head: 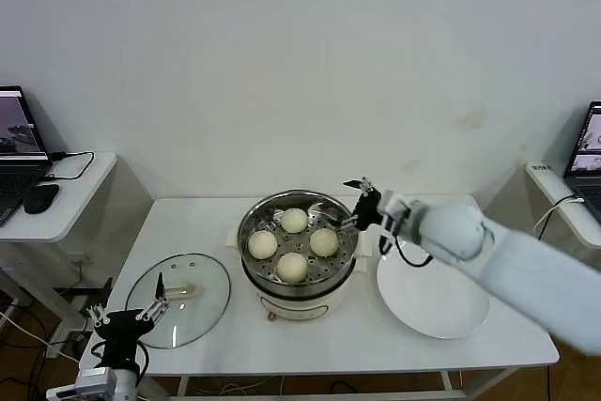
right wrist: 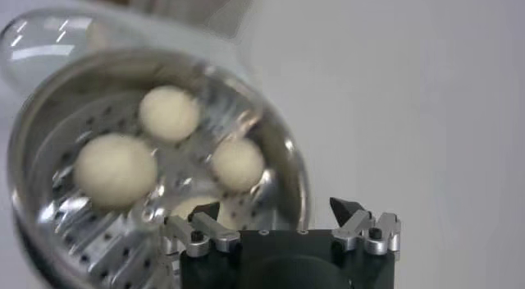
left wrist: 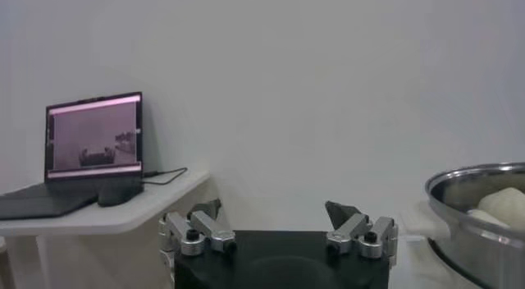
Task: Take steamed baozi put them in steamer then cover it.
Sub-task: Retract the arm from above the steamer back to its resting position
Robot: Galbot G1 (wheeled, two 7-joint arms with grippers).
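The steamer (head: 254, 274) stands mid-table with four baozi on its perforated tray, at the far side (head: 294, 221), left (head: 262, 244), right (head: 324, 242) and near side (head: 293, 267). My right gripper (head: 355, 204) is open and empty, just above the steamer's right rim. In the right wrist view the gripper (right wrist: 275, 210) hangs over the steamer (right wrist: 49, 233) with three baozi (right wrist: 115, 169) plainly showing. The glass cover (head: 202, 312) lies flat on the table left of the steamer, with its cream handle (head: 183, 290). My left gripper (head: 155, 300) is open at the cover's left part, empty.
An empty white plate (head: 434, 300) lies right of the steamer, under my right arm. A side table with a laptop (head: 14, 143) and mouse stands at the left; another laptop (head: 590, 152) is at the right. The left wrist view shows the steamer rim (left wrist: 476, 180) and a laptop (left wrist: 94, 143).
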